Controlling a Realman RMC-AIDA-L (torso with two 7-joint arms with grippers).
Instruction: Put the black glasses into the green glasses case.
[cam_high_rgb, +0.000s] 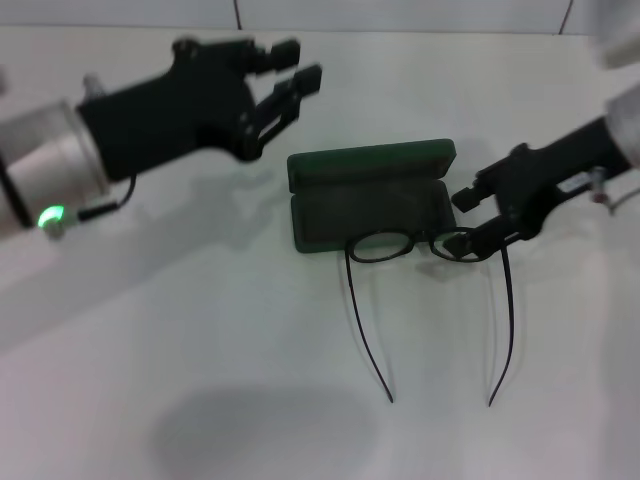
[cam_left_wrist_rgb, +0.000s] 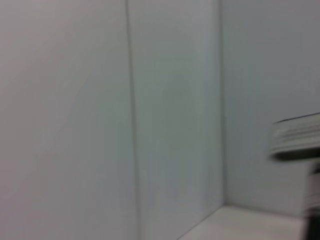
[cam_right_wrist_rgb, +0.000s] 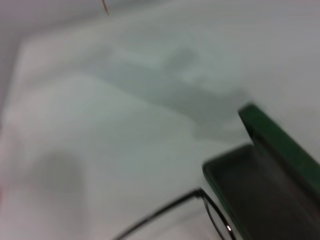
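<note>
green glasses case: i see it lying open near the middle of the white bench, lid tipped up on the far side, dark interior facing up. in my right wrist view the same case shows its green wall and blackish inside.

black glasses: i read them as sitting at the near edge of the case, the 2 lenses along or just over its front rim, the 2 temple arms unfolded and running toward me across the bench. whether the front of the frame rests on the rim or is lifted off it, i cannot tell. the right wrist view shows a piece of the frame just beside the case's corner.

right tool: comes in from the right side, at the right-hand lens end of the glasses. its fingers are set close around the frame's right corner, and it is open, not clamped on the glasses there.

left tool: raised over the far left part of the bench, behind and to the left of the case, apart from it. its fingers stand spread, with nothing between them.

left wrist view: only pale wall panels and a blurred edge of something, which i cannot identify.
</note>
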